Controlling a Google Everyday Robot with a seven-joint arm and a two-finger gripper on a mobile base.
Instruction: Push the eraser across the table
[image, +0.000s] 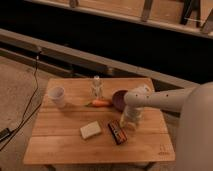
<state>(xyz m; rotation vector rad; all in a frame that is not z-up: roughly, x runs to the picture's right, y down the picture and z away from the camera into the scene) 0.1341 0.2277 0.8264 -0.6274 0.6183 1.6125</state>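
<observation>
Dim room, pale wooden worktop (60, 142): the eraser (116, 132) lies near the front middle, my gripper (131, 119) just beside it, open or closed I cannot tell. I should press low, squarely on its long edge, avoiding the cream block (90, 130).

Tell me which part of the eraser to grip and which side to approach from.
I'd grip the eraser across its narrow width at mid-length, coming down from above: it lies flat on the table, so only its long side edges offer opposing faces. The gripper hangs right of it in view; the cream block on its left lies apart, leaving room.
</observation>
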